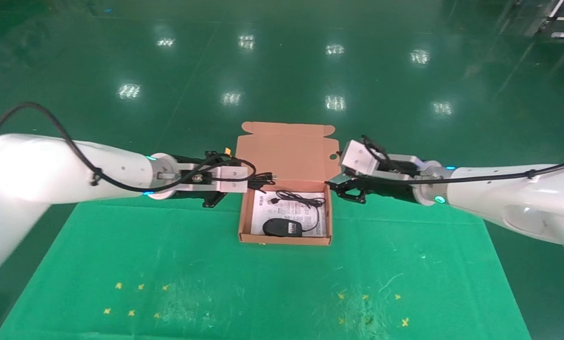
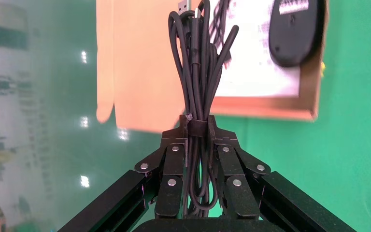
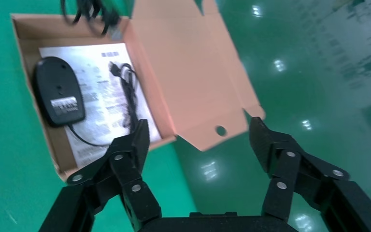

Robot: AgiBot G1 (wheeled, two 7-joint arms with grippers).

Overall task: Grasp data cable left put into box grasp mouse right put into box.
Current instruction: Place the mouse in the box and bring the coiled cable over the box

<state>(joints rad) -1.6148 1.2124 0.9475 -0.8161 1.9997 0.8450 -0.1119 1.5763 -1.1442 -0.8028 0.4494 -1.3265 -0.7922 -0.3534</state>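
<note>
The open cardboard box (image 1: 246, 222) sits at the far middle of the green mat, lid (image 1: 286, 151) standing up at the back. The black mouse (image 1: 282, 227) lies inside on the white printed sheet (image 1: 263, 210), its thin cord (image 1: 300, 200) looped beside it. My left gripper (image 1: 251, 181) is shut on the bundled black data cable (image 1: 263, 180) and holds it in the air at the box's left back corner. In the left wrist view the cable (image 2: 198, 72) is clamped at its tie between the fingers (image 2: 174, 159). My right gripper (image 1: 345, 186) is open and empty beside the box's right wall.
The green mat (image 1: 263, 283) ends at a far edge level with the box; the shiny green floor lies beyond. Small yellow marks (image 1: 130, 311) dot the mat's near part. In the right wrist view the lid (image 3: 193, 82) with its round hole (image 3: 221, 130) stands close ahead of the open jaws.
</note>
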